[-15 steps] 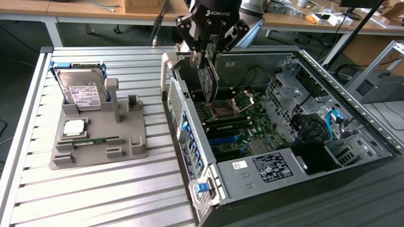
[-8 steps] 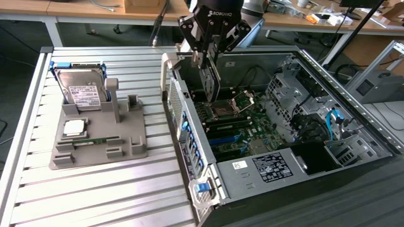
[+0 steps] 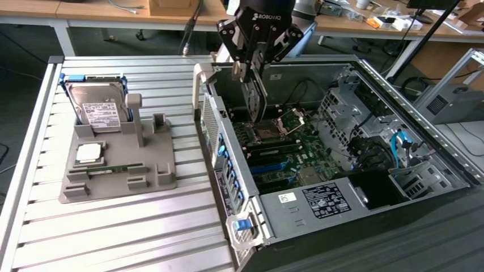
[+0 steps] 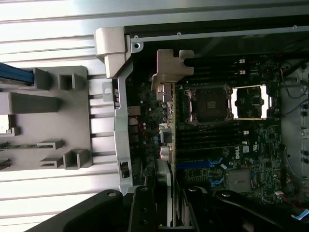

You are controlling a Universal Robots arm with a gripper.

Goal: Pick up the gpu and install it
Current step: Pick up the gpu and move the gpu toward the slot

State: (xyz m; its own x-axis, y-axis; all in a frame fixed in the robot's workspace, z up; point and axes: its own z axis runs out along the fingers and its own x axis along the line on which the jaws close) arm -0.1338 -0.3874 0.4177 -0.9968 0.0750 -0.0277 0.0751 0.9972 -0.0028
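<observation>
Exterior view: end effector [image 3: 252,69] clamped on the top edge of the gpu [image 3: 255,101]. The card hangs upright, on edge, inside the open computer case [image 3: 446,164] and above the motherboard [image 3: 296,148], apart from it. Wrist view looks down the card's edge to its silver bracket [image 4: 170,66].

Judged: install step in hand, card not seated. It needs the lower edge squared over an expansion slot [image 3: 268,168].

Grey fixture [image 3: 113,182] with hard drive [image 3: 97,110] sits on the counter [image 3: 113,241], well apart.

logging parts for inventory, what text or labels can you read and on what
"ROBOTIQ", upside down, on the gripper.
"DELL", sideways, on the motherboard.
Labels on the hard drive and power supply: too small to read.
The held gpu: no readable text.
</observation>
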